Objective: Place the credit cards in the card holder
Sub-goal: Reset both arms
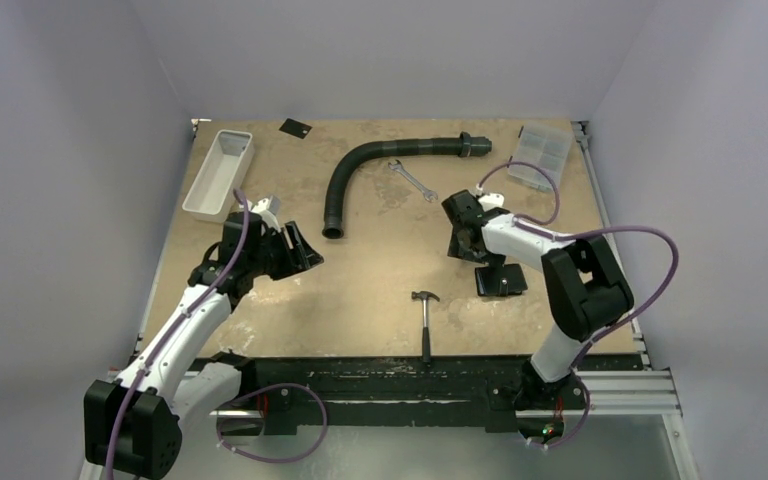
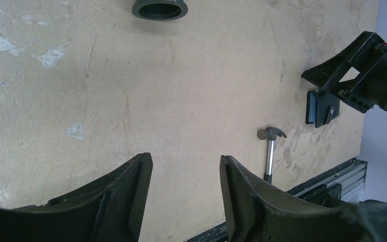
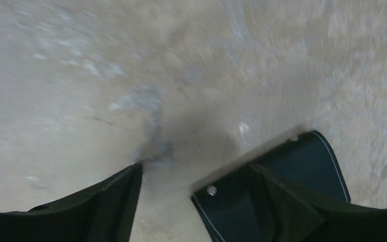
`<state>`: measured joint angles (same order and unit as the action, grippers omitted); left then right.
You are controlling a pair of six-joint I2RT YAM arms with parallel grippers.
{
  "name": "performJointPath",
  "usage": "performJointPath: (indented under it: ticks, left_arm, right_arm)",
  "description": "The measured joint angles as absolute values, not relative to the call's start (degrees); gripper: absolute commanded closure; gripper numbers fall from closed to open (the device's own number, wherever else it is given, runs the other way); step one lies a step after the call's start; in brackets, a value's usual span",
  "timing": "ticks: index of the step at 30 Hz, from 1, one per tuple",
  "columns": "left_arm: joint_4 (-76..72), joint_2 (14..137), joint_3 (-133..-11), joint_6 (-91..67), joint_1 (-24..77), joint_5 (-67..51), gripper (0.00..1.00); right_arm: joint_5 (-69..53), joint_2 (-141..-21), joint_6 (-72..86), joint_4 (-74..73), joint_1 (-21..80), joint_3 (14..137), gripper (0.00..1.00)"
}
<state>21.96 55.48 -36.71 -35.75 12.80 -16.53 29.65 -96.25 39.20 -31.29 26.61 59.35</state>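
**Left arm** (image 1: 185, 320) and **right arm** (image 1: 520, 235): rounded white link shells joined by boxy black joint housings (image 1: 587, 285). The left purple cable (image 1: 247, 215) follows the left arm's links, and a loop of it lies by the base. The right purple cable (image 1: 676, 265) arcs wide of the right arm. **Left end effector** (image 2: 186, 171) and **right end effector** (image 3: 166, 176): each has two matte black, wedge-shaped fingers (image 2: 126, 201) that taper to blunt tips.

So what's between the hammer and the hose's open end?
Only bare table from hammer to hose end, seen in the top and left wrist views.
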Motion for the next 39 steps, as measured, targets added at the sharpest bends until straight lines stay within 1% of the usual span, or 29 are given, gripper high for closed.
performJointPath:
  ticks: [3,6,10,12,15,16,18,20,23,25,27,30,33,37,39]
  left_arm:
    - [21.98,55.02,-36.71,-35.73,12.8,-16.58,0.44]
    - [22.13,54.57,-36.71,-35.64,12.82,-16.56,0.44]
    - [22.24,54.5,-36.77,-35.27,12.8,-16.64,0.44]
    - [22.33,54.5,-36.93,-35.27,12.8,-16.78,0.44]
    - [22.39,54.5,-37.23,-35.27,12.8,-17.04,0.42]
    - [22.46,54.5,-37.43,-35.27,12.8,-17.15,0.41]
    - [23.68,54.59,-38.83,-35.27,12.8,-17.43,0.39]
    - [25.08,54.59,-41.47,-35.18,12.8,-17.89,0.38]
    - [26.46,54.39,-47.53,-34.72,12.8,-19.05,0.34]
    - [26.81,53.89,-52.27,-34.39,12.8,-19.66,0.3]
    - [26.89,53.23,-57.89,-33.54,12.8,-20.08,0.29]
    - [26.15,52.56,-66.43,-32.08,12.78,-20.23,0.28]
    - [25.5,52.49,-73.6,-30.76,12.78,-20.14,0.27]
    - [24.53,52.18,-78.22,-30.15,12.78,-19.27,0.26]
    - [24.4,51.9,-79.94,-29.69,12.78,-18.24,0.26]
  right_arm:
    - [30.89,-95.72,43.38,-31.64,25.02,55.99,0.33]
    - [30.92,-91.09,48.23,-33.32,21.91,51.35,0.4]
    - [27.09,-80.64,53.17,-33.65,16.58,42.89,0.39]
    - [26.61,-75.09,55.18,-35.81,14.7,39.48,0.36]
    - [26.76,-70.46,55.53,-39.09,14.52,38.7,0.23]
    - [27.05,-69.41,54.94,-40.25,14.61,39.7,0.2]
    - [27.35,-67.99,52.29,-42.22,14.61,43.46,0.09]
    - [27.31,-66.39,47.94,-43.4,14.61,49.39,0.02]
    - [23.94,-60.2,40.23,-41.87,14.61,57.84,0.01]
    - [20.34,-54.24,36.21,-39.72,14.63,60.82,0.01]
    - [16.75,-47.29,32.84,-37.74,14.68,63.02,0.01]
    - [13.96,-40.58,29.5,-36.84,14.68,67.13,0.01]
    - [13.72,-39.24,26.89,-36.95,14.68,72.84,0.01]
    - [14.0,-40.21,24.27,-38.33,14.68,78.96,0.01]
    - [14.0,-39.79,23.57,-38.74,14.68,79.92,0.01]
